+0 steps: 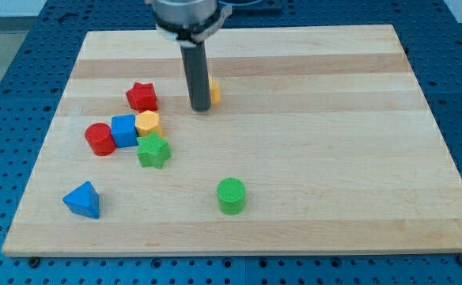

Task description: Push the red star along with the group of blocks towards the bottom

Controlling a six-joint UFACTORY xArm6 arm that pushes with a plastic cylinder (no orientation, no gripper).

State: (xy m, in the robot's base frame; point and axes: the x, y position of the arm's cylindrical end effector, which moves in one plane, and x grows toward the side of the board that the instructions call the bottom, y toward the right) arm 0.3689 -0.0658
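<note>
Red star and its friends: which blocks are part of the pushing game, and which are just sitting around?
In the job:
red star
red cylinder
blue cube
yellow hexagon
green star
my tip, to the view's right of the red star, not touching it

Just lying about:
blue triangle
green cylinder
yellow block, mostly hidden behind my rod

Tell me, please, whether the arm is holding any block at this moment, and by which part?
Nothing is held. My tip only pushes; it stands right of the red star, just in front of a partly hidden yellow block.
</note>
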